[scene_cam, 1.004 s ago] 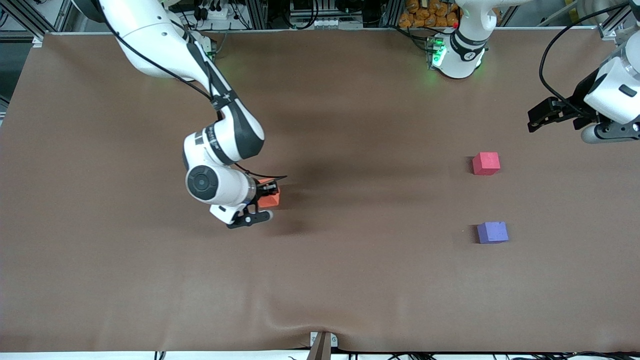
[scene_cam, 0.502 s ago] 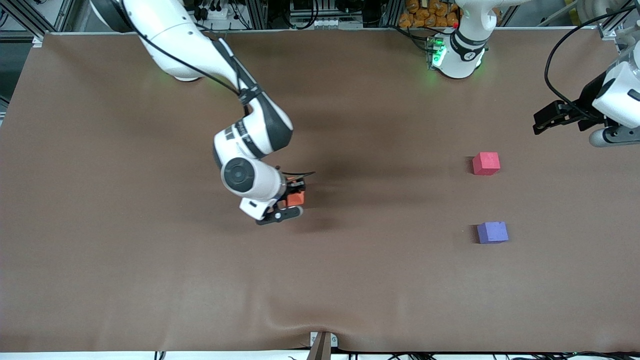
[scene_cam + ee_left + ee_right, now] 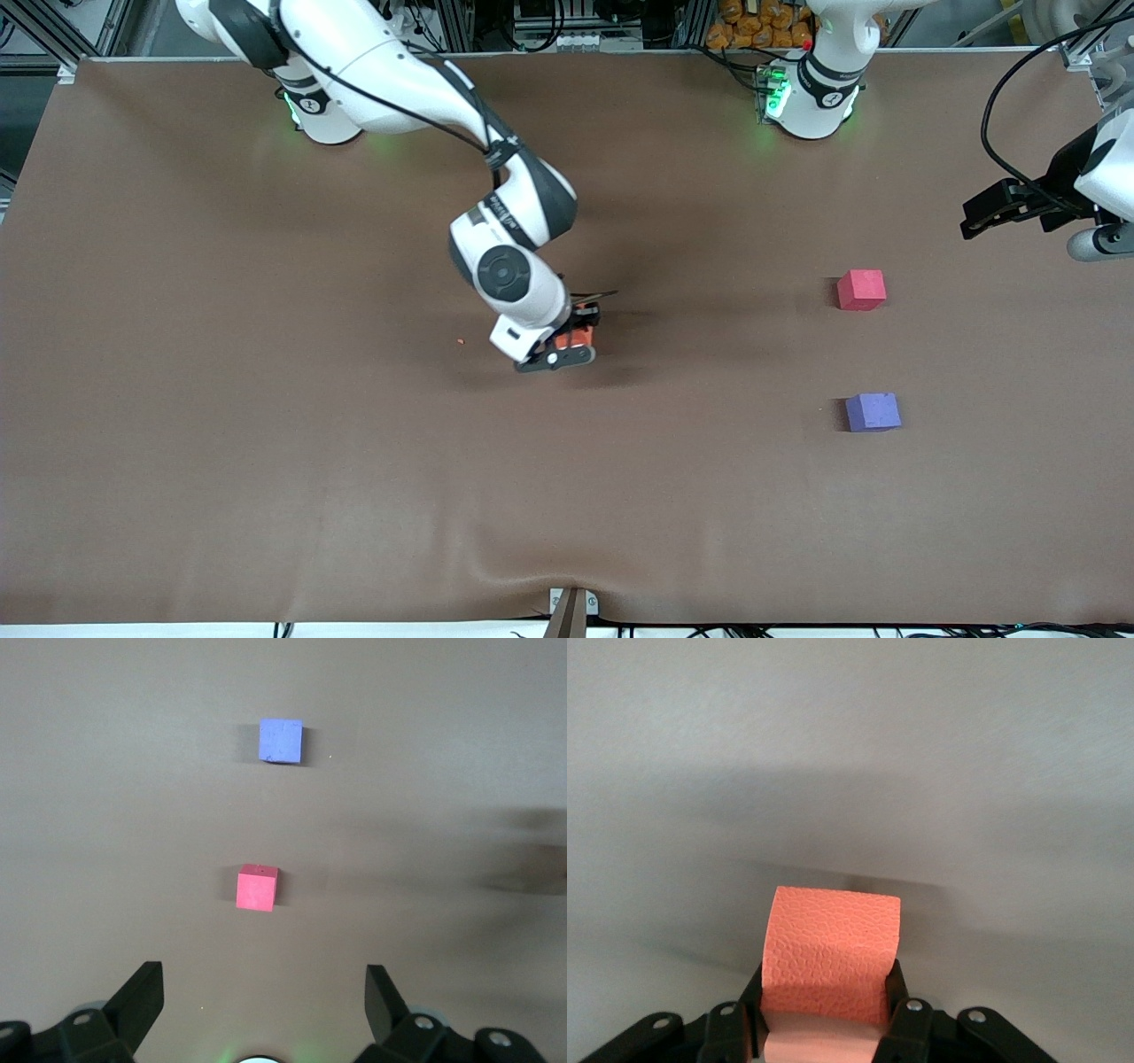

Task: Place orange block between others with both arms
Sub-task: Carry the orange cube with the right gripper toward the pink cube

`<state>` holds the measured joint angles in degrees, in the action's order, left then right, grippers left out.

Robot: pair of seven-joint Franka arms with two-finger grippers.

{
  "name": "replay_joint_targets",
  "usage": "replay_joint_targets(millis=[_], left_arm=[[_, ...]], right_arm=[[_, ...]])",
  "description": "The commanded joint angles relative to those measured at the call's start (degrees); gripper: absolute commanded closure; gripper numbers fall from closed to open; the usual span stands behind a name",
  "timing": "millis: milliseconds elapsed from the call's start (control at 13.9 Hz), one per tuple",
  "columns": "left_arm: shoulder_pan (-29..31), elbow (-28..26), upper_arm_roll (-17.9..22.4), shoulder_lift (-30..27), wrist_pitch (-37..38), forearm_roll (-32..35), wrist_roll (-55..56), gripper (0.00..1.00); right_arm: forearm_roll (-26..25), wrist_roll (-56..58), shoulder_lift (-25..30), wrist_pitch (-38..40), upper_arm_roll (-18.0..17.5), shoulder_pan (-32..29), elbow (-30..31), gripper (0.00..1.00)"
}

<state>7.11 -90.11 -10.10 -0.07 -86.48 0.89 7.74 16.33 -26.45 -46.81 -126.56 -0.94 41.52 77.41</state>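
Orange block (image 3: 580,338) clamped in right pincer (image 3: 574,339), up over mid surface (image 3: 266,461); block fills the fingers (image 3: 908,1019) in right wrist view. Red-pink cube (image 3: 861,290) and purple cube (image 3: 873,412) sit apart toward left arm's end, purple nearer the front camera. Left pincer (image 3: 997,211) spread wide, empty, waiting over that end.

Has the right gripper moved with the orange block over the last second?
Yes. The right gripper, shut on the orange block, has travelled toward the left arm's end of the table, closing on the red-pink cube.
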Motion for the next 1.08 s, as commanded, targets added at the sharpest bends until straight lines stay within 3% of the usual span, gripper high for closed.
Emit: replay_joint_targets(millis=[0, 358, 430, 502, 645, 1004], left_arm=[[0.8, 0.5, -0.3, -0.5, 1.2, 0.2, -2.5, 0.00], [0.8, 0.3, -0.3, 0.0, 1.1, 0.1, -2.2, 0.00], [0.8, 0.3, -0.3, 0.0, 1.1, 0.2, -2.3, 0.00], [0.8, 0.3, -0.3, 0.0, 1.1, 0.2, -2.3, 0.00], [0.8, 0.3, -0.3, 0.0, 1.1, 0.3, -2.4, 0.00], [0.6, 0.6, -0.4, 0.2, 1.1, 0.0, -2.4, 0.00]], right_arm=[[-0.7, -3.2, -2.9, 0.3, 0.2, 1.1, -4.9, 1.00], [-0.7, -3.1, -4.3, 0.2, 0.2, 1.5, -6.1, 1.00], [-0.7, -3.0, -4.3, 0.2, 0.2, 1.5, -6.1, 0.94], [-0.7, -3.0, -4.6, 0.0, 0.2, 1.5, -6.1, 0.79], [-1.0, -3.1, -4.8, -2.1, 0.3, 2.5, -5.9, 0.00], [-4.9, -3.0, -4.6, -4.0, 0.3, 3.0, -5.6, 0.00]])
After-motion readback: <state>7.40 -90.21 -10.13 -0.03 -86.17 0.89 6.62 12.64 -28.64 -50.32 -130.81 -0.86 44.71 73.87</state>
